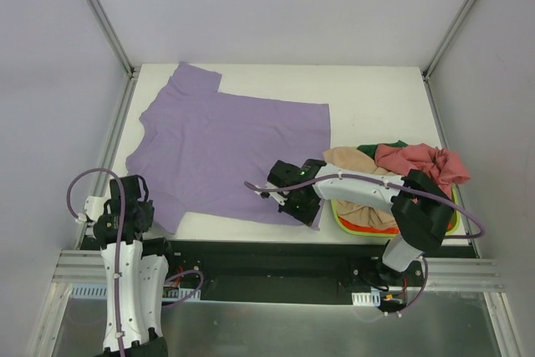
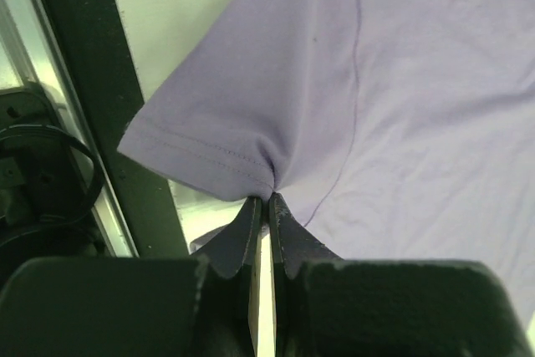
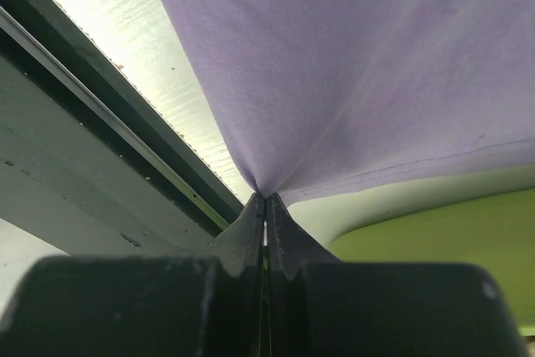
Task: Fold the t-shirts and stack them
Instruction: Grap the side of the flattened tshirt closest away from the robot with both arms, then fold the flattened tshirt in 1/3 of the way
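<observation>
At the counter's (image 1: 376, 98) near-left edge, I log my left hand (image 2: 267, 202) pinched tight on the sleeve hem of the lavender t-shirt (image 1: 226, 148). Shirt lies spread over the counter's left and middle. At its near-right corner, my right hand (image 3: 265, 200) is clamped on the bottom hem, just beside the lime-green basket (image 3: 435, 244). Heaped in the basket at right: tan t-shirt (image 1: 355, 165), dark green t-shirt (image 1: 393, 146), pinkish-red t-shirt (image 1: 418, 160).
</observation>
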Robot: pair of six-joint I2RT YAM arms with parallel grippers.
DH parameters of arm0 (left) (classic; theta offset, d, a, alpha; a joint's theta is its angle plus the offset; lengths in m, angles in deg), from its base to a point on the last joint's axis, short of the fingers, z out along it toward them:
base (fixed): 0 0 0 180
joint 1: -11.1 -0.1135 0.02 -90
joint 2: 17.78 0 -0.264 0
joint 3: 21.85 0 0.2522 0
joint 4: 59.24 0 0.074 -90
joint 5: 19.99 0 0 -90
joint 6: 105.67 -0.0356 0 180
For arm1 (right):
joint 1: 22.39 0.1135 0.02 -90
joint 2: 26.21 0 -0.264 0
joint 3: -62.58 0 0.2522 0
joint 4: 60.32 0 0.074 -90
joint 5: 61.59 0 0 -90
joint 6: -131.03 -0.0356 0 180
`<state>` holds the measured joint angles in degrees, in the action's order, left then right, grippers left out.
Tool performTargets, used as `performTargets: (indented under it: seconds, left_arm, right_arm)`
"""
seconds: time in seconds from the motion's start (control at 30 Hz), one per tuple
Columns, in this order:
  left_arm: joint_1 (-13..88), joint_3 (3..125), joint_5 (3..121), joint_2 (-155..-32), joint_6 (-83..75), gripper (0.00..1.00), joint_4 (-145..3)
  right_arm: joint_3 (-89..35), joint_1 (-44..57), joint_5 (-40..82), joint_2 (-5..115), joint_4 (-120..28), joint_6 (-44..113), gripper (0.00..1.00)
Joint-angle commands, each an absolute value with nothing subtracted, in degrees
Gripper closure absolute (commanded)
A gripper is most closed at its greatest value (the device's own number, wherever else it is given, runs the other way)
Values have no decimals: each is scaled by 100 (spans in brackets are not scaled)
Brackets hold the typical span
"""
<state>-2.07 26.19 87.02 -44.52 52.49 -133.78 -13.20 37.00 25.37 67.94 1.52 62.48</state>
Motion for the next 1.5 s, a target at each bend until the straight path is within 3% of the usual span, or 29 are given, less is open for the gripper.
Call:
performTargets:
  seconds: [0.0, 0.23, 0.47, 0.77, 1.13, 1.47]
  left_arm:
    - [-209, 3119, 8339, -4590, 5306, 100, -13349]
    - [-182, 2978, 7318, -5503, 5104, 100, -11556]
    - [2, 3602, 7589, -6620, 4911, 100, -10765]
    - [178, 3945, 7528, -7718, 4805, 100, -9886]
    - [477, 5281, 7739, -9379, 4137, 100, -9428]
    - [591, 6485, 7019, -10803, 2969, 100, -8962]
  right_arm:
    - [-1551, 3685, 2770, 6599, 521, 6168, 100]
    - [-1876, 3254, 2806, 6590, 547, 6177, 100]
    - [-2394, 2903, 2771, 6906, 618, 6309, 99]
    - [-3036, 2217, 2771, 7363, 635, 6440, 100]
    - [-3669, 1734, 2718, 7882, 688, 6529, 100]
    - [-4021, 1435, 2806, 8260, 794, 6485, 100]
